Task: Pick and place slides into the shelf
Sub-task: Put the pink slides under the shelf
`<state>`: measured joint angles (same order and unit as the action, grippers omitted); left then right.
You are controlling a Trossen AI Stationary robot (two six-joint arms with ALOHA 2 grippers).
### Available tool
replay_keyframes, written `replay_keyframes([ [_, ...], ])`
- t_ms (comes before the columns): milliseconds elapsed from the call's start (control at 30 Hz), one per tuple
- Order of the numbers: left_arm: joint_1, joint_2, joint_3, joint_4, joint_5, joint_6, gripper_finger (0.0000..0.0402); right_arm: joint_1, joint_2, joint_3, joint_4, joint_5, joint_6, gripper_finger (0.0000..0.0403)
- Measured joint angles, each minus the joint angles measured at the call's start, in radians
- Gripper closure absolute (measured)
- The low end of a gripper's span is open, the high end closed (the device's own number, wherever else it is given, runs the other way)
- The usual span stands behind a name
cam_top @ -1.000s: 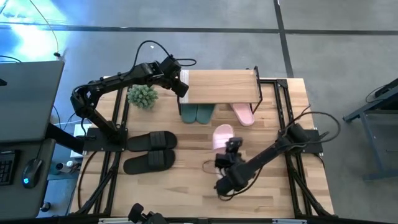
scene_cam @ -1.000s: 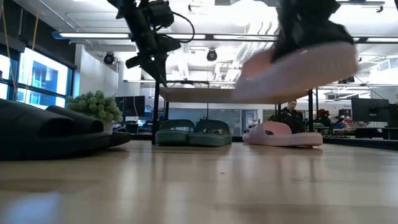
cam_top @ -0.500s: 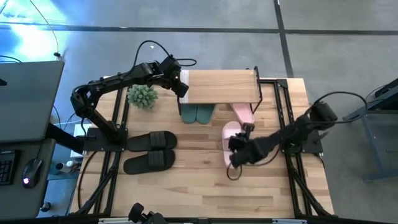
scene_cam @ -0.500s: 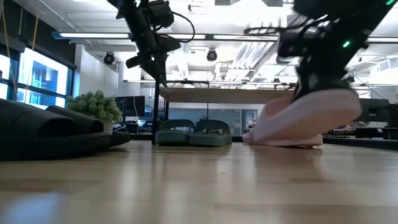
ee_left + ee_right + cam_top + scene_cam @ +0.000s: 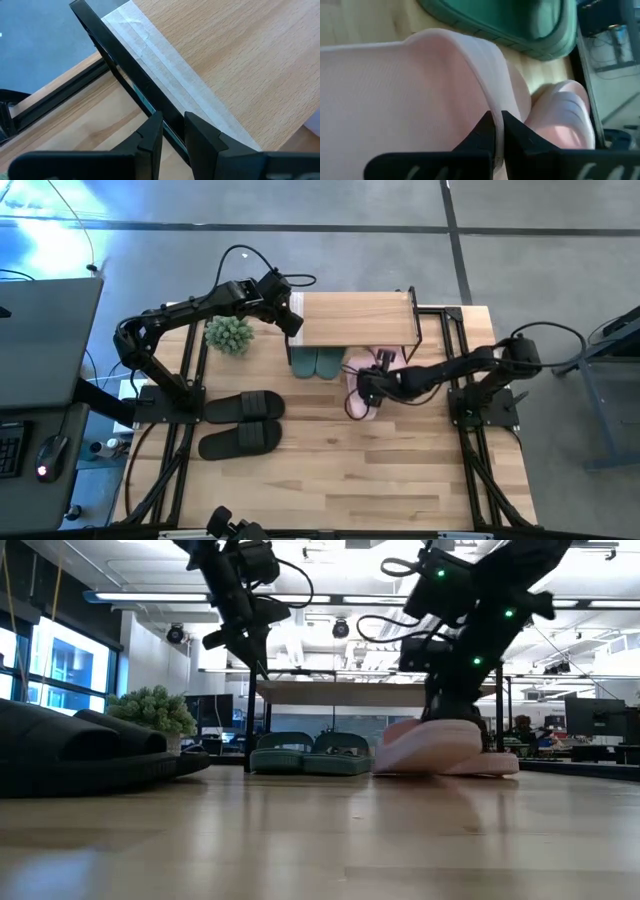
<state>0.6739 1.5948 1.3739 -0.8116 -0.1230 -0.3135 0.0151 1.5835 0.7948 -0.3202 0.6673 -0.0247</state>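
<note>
The shelf (image 5: 355, 318), a light plank on black legs, stands at the table's far side. My left gripper (image 5: 292, 318) is shut on its left frame bar. Under the shelf sit the dark green slides (image 5: 318, 362) and one pale pink slide (image 5: 392, 360), soles on the table. My right gripper (image 5: 366, 384) is shut on the other pink slide (image 5: 360, 398), just in front of the shelf between the green pair and its mate. The black slides (image 5: 240, 423) lie at the table's left. My left gripper (image 5: 172, 119) pinches the black metal bar (image 5: 125, 75) along the shelf's left edge between its two fingers. The fingers slant down from above and lie across the bar. The shelf stands on the table. My right gripper (image 5: 497, 122) pinches the edge of the pink slide's wide strap (image 5: 482, 85) between its two fingers. It comes slanting down from the table's right side. The slide (image 5: 430, 748) sits nearly level and low; whether its sole rests on the table I cannot tell.
A small green potted plant (image 5: 229, 333) stands left of the shelf, near my left arm. The tabletop in front of the black slides is bare wood. A dark desk with a keyboard (image 5: 40, 350) sits beyond the left edge.
My right gripper has carried the pink slide down and toward the far edge, up to the shelf's front, while the arm swung round from the table's near side to its right. The slide has gone from high and tilted to low and nearly level.
</note>
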Motion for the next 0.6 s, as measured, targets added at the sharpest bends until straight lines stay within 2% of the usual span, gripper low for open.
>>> replay_keyframes([
  [100,0.000,0.000,0.000,0.000,0.000,0.002,0.0334,-0.051,0.002,0.000,0.018,-0.036,-0.042,0.0403],
  [300,0.000,0.000,0.000,0.000,0.000,0.002,0.0334,-0.135,0.003,0.000,0.028,-0.032,-0.071,0.0403],
  [600,0.000,0.000,0.000,0.003,0.001,0.003,0.0334,-0.211,0.006,0.000,0.022,0.019,-0.098,0.0402],
])
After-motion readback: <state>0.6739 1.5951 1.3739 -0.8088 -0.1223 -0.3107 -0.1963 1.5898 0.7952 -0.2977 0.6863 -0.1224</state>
